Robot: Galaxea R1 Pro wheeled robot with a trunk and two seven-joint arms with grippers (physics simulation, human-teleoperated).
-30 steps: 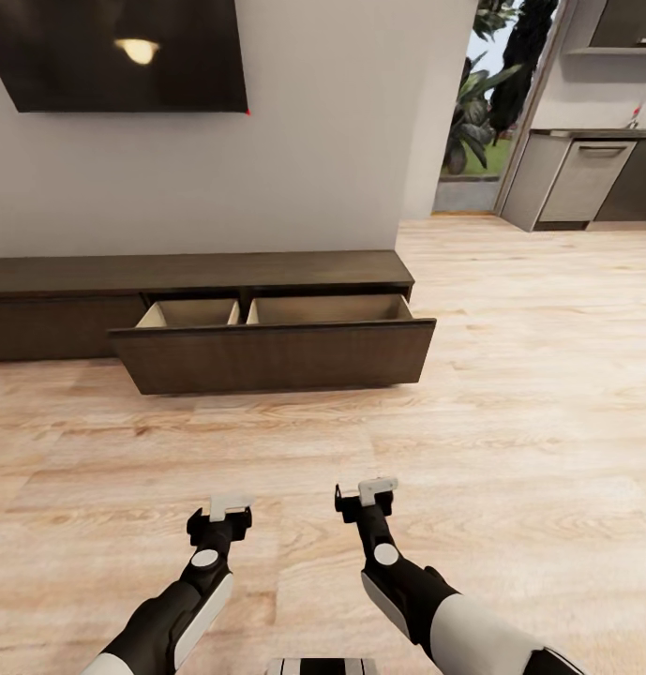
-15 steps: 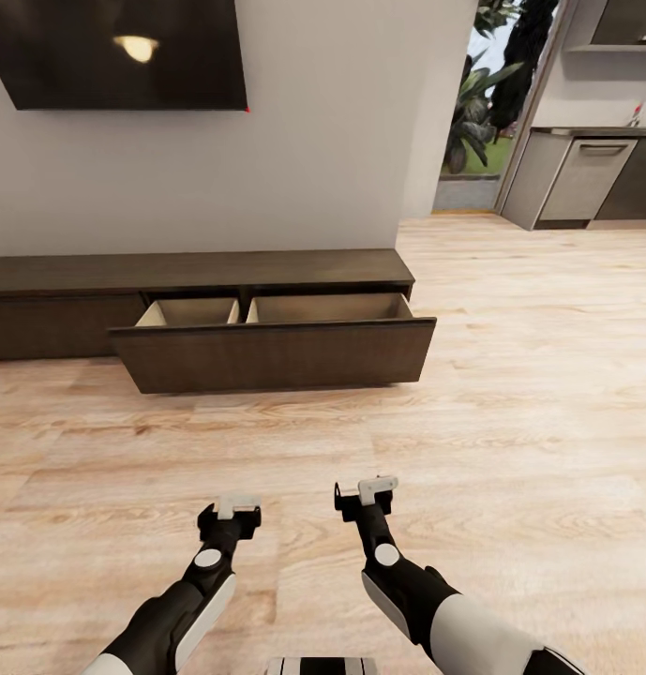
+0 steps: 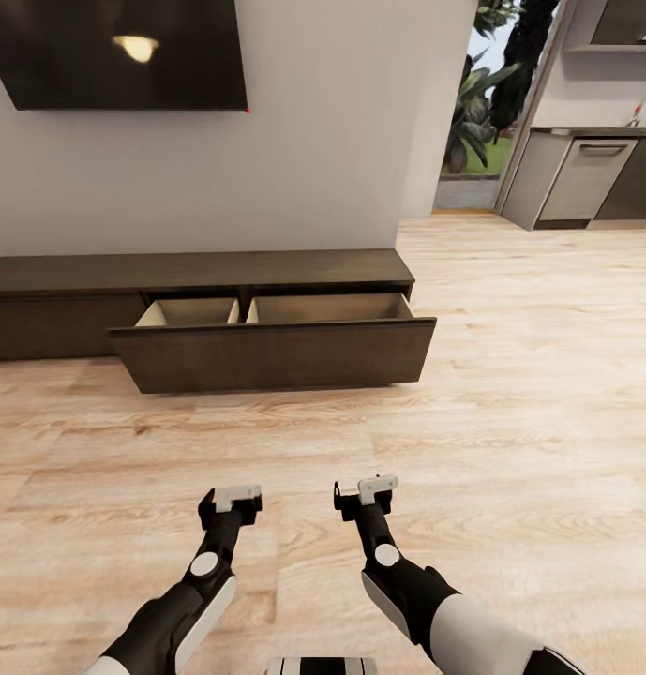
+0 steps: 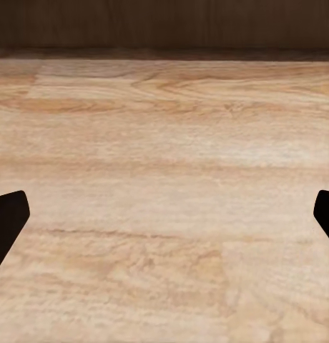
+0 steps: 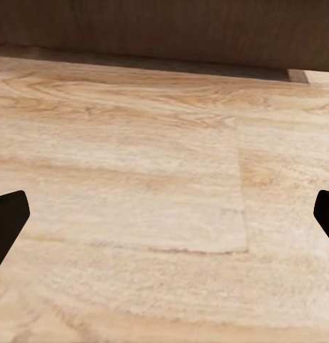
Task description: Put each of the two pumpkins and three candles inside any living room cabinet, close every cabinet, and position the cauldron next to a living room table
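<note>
The drawer front is blocking most of what is lying inside the cabinet [image 3: 201, 272]; only the pale upper walls of the 2 compartments are showing in the head view, and their floors are staying hidden. The cabinet itself is being cut off at the left edge of that view, so its full length cannot be told. It is standing against the grey wall [image 3: 323, 141], under 1 dark screen [image 3: 116, 52] that is also being cropped at the top and left. Its 1 wide drawer [image 3: 276, 352] is hanging pulled out over the wooden floor [image 3: 510, 394], with a divider splitting the 2 compartments.

The left hand [image 3: 231, 504] is hovering low over the floor, well short of the drawer; in the left wrist view its 2 dark fingertips [image 4: 7, 218] are sitting at opposite edges with bare floor between them, so it is gaping wide and gripping nothing. The right hand [image 3: 365, 497] is hovering beside it, likewise spread wide and holding nothing, its fingertips [image 5: 7, 214] showing at both sides of the right wrist view, with the dark drawer front [image 5: 164, 32] ahead.

Beyond the wall's corner, 1 grey kitchen unit [image 3: 571, 178] is showing partly, and green plants [image 3: 477, 94] are standing outside a glazed opening.
</note>
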